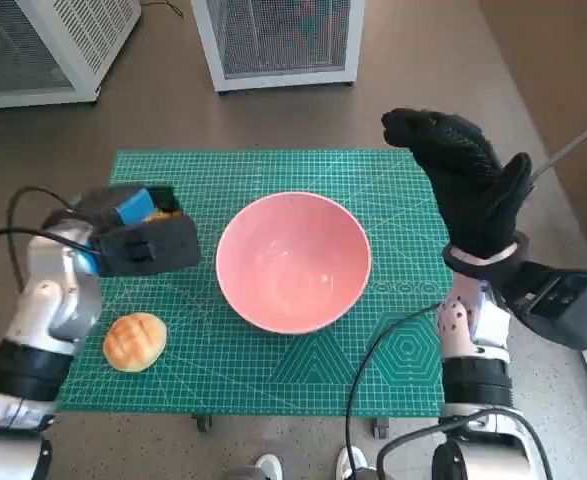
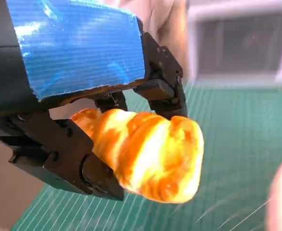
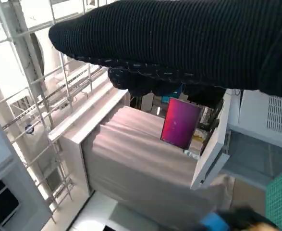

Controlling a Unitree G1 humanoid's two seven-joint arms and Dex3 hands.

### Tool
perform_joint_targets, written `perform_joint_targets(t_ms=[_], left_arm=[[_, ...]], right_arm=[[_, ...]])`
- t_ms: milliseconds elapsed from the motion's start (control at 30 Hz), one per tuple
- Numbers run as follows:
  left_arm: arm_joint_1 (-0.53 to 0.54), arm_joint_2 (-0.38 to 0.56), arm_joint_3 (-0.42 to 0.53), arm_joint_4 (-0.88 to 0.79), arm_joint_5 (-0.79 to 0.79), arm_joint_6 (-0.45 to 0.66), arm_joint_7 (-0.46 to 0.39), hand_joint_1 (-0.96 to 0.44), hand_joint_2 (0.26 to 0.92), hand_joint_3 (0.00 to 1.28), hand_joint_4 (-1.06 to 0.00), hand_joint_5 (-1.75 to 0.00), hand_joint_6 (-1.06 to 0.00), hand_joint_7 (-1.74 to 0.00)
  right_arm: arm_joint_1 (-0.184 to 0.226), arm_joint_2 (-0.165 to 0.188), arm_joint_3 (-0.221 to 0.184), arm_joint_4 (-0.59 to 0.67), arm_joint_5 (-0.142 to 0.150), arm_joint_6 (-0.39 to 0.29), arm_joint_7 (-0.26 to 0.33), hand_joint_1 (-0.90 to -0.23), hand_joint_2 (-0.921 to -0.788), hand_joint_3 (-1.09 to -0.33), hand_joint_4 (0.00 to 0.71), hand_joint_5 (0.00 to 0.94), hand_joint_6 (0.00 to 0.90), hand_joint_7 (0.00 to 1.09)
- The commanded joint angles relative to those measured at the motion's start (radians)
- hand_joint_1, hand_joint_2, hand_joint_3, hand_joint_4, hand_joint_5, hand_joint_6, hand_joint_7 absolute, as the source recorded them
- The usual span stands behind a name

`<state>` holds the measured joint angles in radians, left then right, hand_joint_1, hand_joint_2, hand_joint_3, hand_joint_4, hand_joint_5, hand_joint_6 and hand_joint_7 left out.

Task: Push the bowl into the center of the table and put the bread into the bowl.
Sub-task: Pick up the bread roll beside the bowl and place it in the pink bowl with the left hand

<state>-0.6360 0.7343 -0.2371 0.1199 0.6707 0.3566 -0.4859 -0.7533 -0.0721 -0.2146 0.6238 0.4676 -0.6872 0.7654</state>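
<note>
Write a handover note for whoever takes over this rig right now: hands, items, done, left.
Left hand: grips a bread piece, lifted beside the bowl.
Right hand: raised at the mat's right side, holding nothing.
Pink bowl: about mid-mat, empty.
Round bun: on the mat's near-left corner.
Done: bowl looks centred, bread picked up.
Left: release the held bread into the bowl.

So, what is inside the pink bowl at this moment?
Nothing shows inside the pink bowl; its whole inner surface is bare in the head view. One bread is held in the left hand beside it; a round bun lies on the green mat.
</note>
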Motion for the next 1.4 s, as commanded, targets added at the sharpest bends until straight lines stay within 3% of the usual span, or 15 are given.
perform_joint_targets(t_ms=[33,333,733,1400], left_arm=[[0.046,0.009,0.062,-0.172,-0.009,0.011,0.005,0.0,0.919,0.06,-0.7,-1.15,-0.63,-1.17],[0.092,-0.022,0.111,-0.409,-0.001,-0.011,0.033,0.0,0.903,0.04,-0.77,-1.09,-0.68,-1.09],[0.06,-0.113,0.045,-0.512,0.008,-0.078,0.033,0.0,0.89,0.03,-0.84,-1.0,-0.7,-1.09],[-0.076,-0.262,-0.119,-0.232,0.016,-0.241,0.033,0.0,0.909,0.02,-0.8,-1.09,-0.68,-1.07]], right_arm=[[0.028,0.001,0.001,0.007,0.003,0.012,0.009,-0.591,-0.921,-0.627,0.231,0.0,0.36,0.0],[0.033,-0.002,-0.001,0.005,0.007,0.014,0.015,-0.589,-0.921,-0.629,0.232,0.001,0.361,0.0],[0.034,-0.009,-0.007,0.003,0.013,0.017,0.028,-0.586,-0.921,-0.632,0.233,0.001,0.361,0.0],[0.045,-0.011,-0.018,-0.008,0.019,0.022,0.039,-0.589,-0.921,-0.635,0.224,0.0,0.36,0.0]])
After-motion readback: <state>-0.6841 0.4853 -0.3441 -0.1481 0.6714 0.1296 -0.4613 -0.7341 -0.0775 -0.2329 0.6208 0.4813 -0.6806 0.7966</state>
